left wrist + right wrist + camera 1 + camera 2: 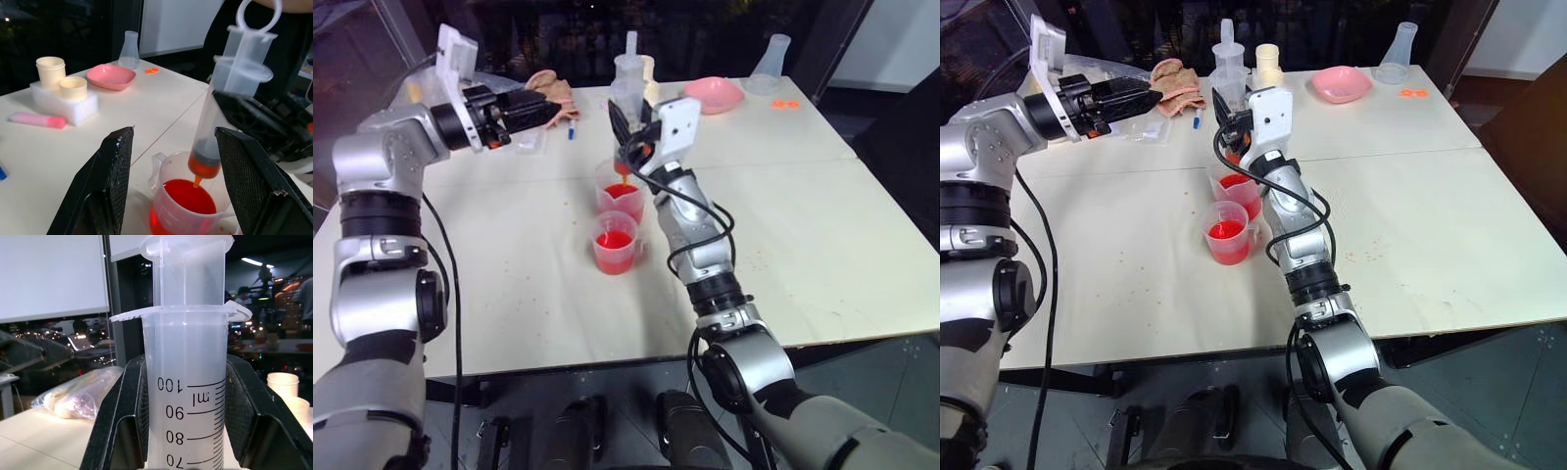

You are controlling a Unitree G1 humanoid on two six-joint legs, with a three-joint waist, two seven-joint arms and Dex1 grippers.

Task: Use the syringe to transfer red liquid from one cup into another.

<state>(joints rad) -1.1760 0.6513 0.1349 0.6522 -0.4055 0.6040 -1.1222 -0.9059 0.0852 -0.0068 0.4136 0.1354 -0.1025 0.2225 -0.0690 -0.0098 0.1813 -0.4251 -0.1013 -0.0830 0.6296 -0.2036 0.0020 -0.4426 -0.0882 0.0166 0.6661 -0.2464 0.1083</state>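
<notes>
The syringe [628, 86] stands upright with my right gripper [631, 125] shut on its clear barrel [186, 396]. Its orange tip [197, 181] hangs just above the red liquid [188, 198] in the far cup [620, 193]. The plunger's dark seal sits low in the barrel, near the tip. A second cup [614, 243] holding red liquid stands just in front of the far one. My left gripper [548, 106] is open and empty, off to the left of the syringe at about its height; its fingers [110, 181] frame the syringe and cup from a distance.
On the pale table [803, 215], a pink dish [713, 94] and a clear flask [771, 61] stand at the far right. Two cream jars [63, 81] sit on a white foam block beside a pink tube [36, 120]. A beige cloth [553, 86] lies at the far left.
</notes>
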